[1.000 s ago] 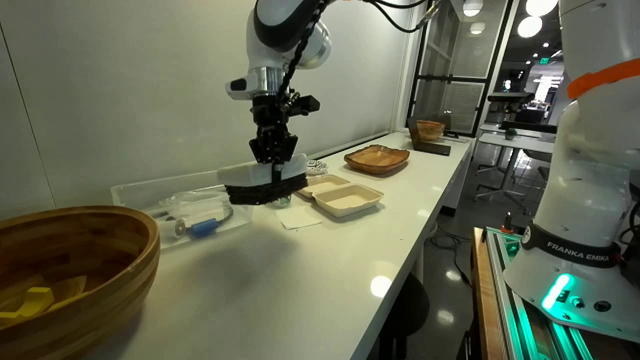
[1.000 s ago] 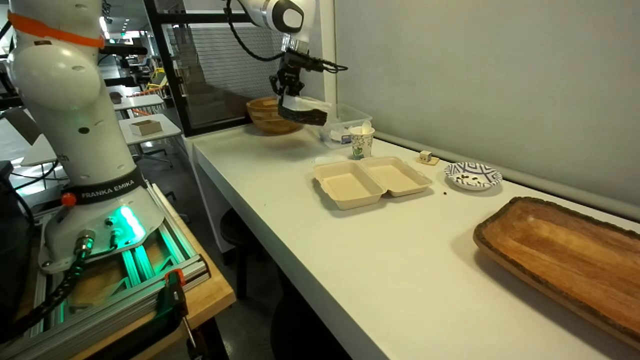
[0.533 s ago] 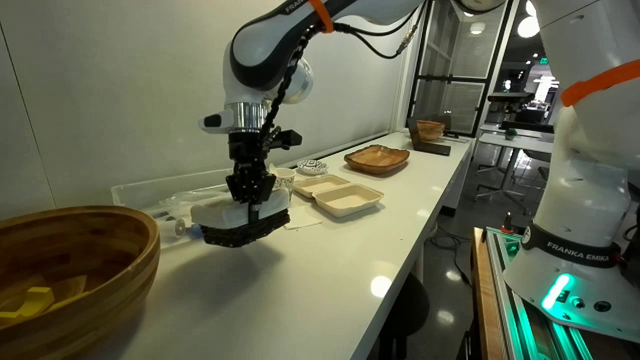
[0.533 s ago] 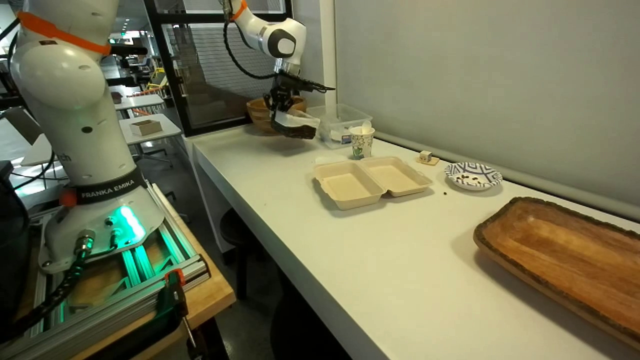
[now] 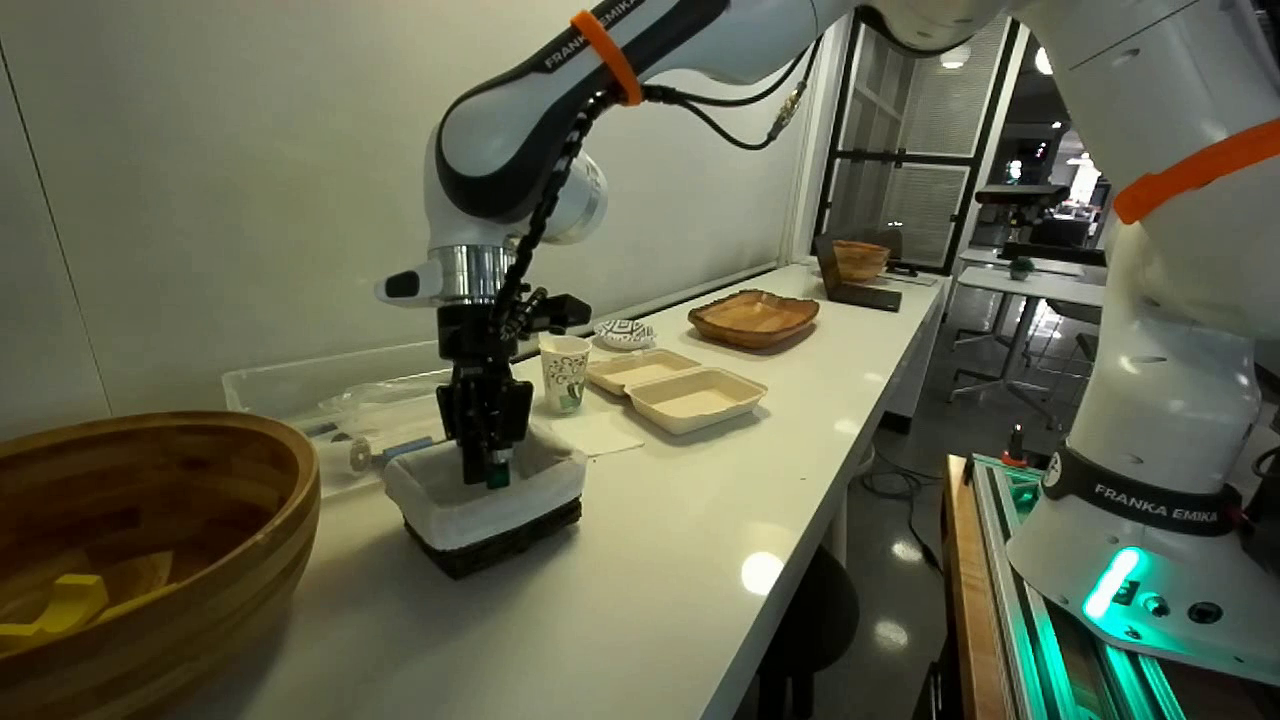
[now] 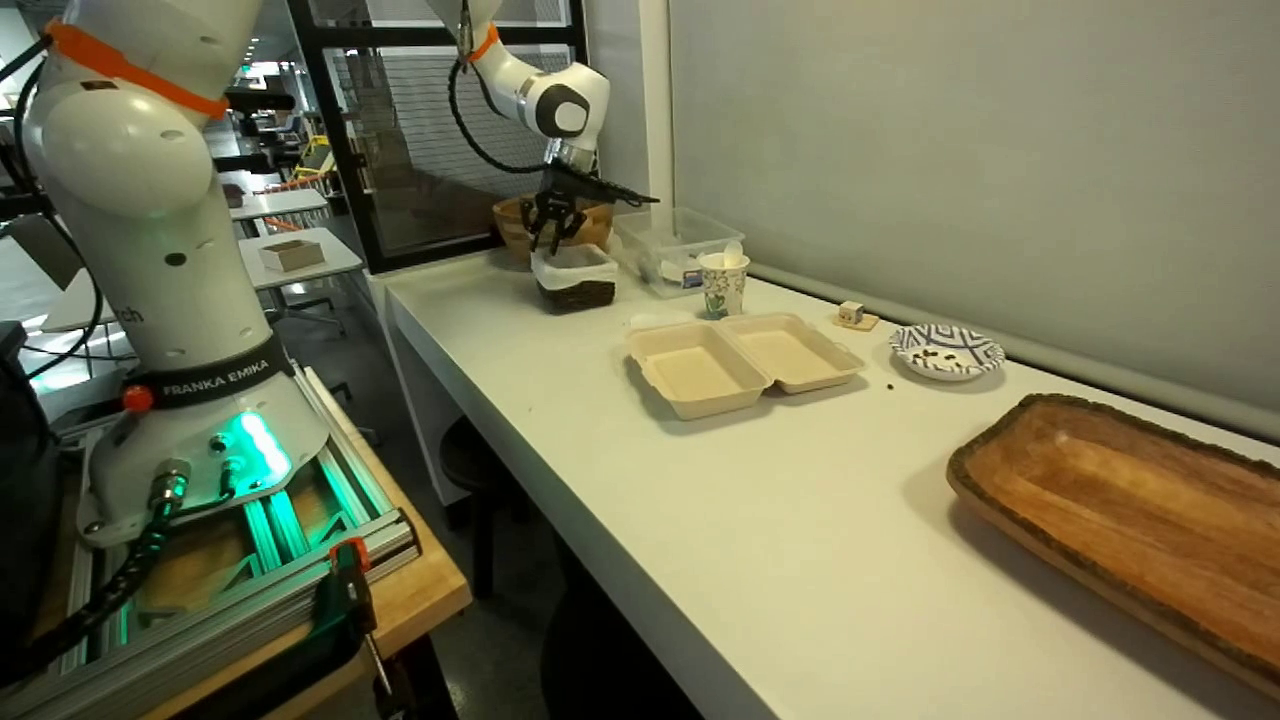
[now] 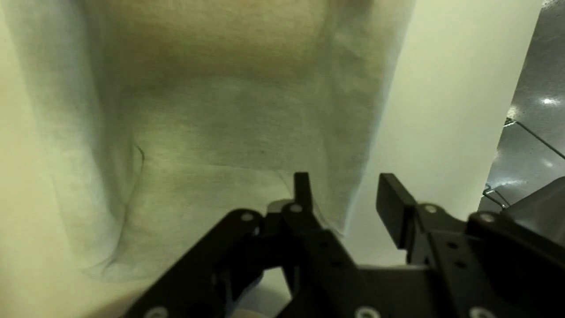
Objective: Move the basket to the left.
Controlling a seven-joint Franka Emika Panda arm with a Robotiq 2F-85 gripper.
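The basket point(image 5: 500, 510) has dark sides and a whitish liner hanging over its rim. It stands on the white table beside the big round bowl, and it also shows in an exterior view point(image 6: 577, 285). My gripper point(image 5: 486, 478) is just above the basket, pointing down; it also shows in an exterior view point(image 6: 545, 243). In the wrist view the fingers point(image 7: 344, 190) are apart with nothing held between them. One finger is over the basket's liner point(image 7: 229, 119) and the other is over the table outside the rim. Whether a finger touches the liner I cannot tell.
The big brown bowl point(image 5: 270, 530) is close to the basket. A clear plastic bin point(image 6: 700, 230) stands by the wall behind it. A paper cup point(image 6: 724, 290), a beige open tray point(image 6: 700, 375) and a brown wooden tray point(image 6: 1110, 500) stand along the table.
The basket was held above the table and has come down onto it, towards the big bowl. My gripper has lowered with it, opened and let go of the rim.
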